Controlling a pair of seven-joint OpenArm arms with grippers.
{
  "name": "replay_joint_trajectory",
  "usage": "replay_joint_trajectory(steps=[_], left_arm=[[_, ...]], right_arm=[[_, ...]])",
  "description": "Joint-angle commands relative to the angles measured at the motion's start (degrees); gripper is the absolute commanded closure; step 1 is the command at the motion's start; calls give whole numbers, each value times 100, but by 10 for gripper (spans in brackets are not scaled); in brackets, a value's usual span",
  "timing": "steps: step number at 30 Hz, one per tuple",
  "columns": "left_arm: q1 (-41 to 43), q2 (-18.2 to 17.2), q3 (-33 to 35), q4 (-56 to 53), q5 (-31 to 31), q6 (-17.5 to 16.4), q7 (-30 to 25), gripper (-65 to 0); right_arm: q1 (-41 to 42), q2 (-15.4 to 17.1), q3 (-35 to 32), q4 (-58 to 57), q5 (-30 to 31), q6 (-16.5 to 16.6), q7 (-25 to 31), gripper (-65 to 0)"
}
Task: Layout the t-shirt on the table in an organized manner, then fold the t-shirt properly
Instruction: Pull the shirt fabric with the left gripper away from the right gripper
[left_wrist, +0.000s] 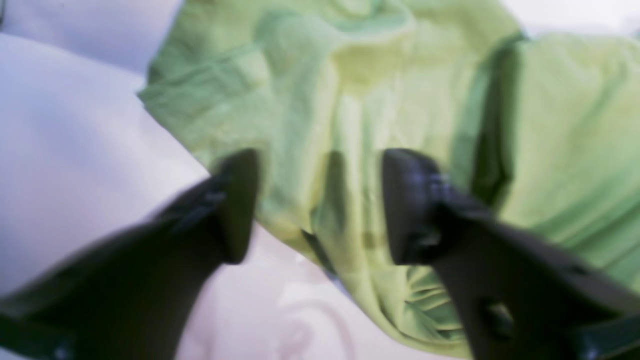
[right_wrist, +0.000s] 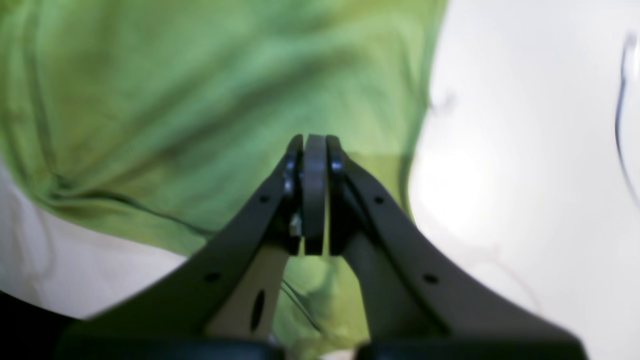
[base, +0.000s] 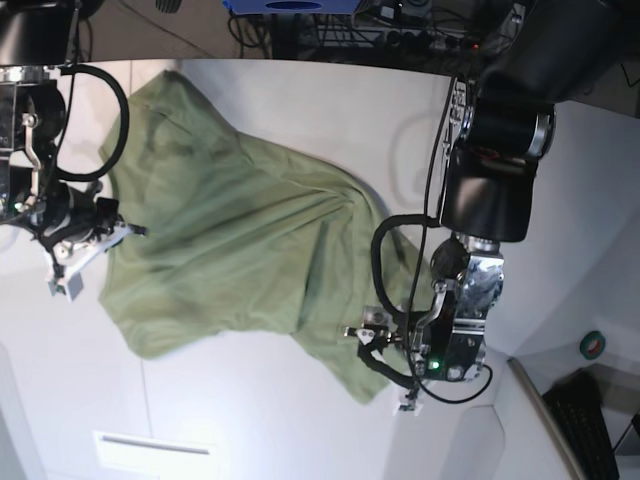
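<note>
Both wrist views soft, motion-blurred throughout; left gripper (left_wrist: 320, 205) fingers smeared at the edges. Right wrist view: strong white glare patch on the table (right_wrist: 525, 175), detail washed out. T-shirt (left_wrist: 380, 100) folds carry dark shadows, colour overexposed to pale yellow-green. Base view sharper, evenly lit, soft shadows beside the arms, mild blur on the cloth

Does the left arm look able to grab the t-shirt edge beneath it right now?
Probably yes: the left claw is open right over the t-shirt edge, with nothing between them.
</note>
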Motion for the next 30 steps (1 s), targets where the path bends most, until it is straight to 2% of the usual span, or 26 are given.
replay_joint_trajectory(steps=[1, 4, 11, 14, 18, 27, 28, 30], left_arm=[[-331, 97, 88, -144, 15, 8, -254, -444], [-665, 158, 334, -979, 23, 8, -922, -472], [-1421, 387, 844, -3256, 23, 8, -2258, -476], [-1632, 395, 888, -3863, 23, 8, -2715, -476], [-1720, 395, 888, -4127, 23, 8, -2865, -472], [-1360, 299, 844, -4118, -12, 8, -2874, -461], [-1369, 299, 844, -4118, -12, 8, -2874, -449], [-1369, 299, 835, -4109, -21, 8, -2874, -385]], right_arm=[[92, 64, 27, 112, 59, 2, 116, 0], [39, 64, 27, 121, 59, 2, 116, 0], [-181, 47, 36, 121, 59, 2, 151, 0], [-216, 47, 36, 121, 59, 2, 151, 0], [-295, 47, 36, 121, 59, 2, 160, 0], [-339, 38, 53, 121, 59, 2, 169, 0], [-339, 38, 53, 121, 59, 2, 169, 0], [-339, 38, 53, 121, 59, 2, 169, 0]])
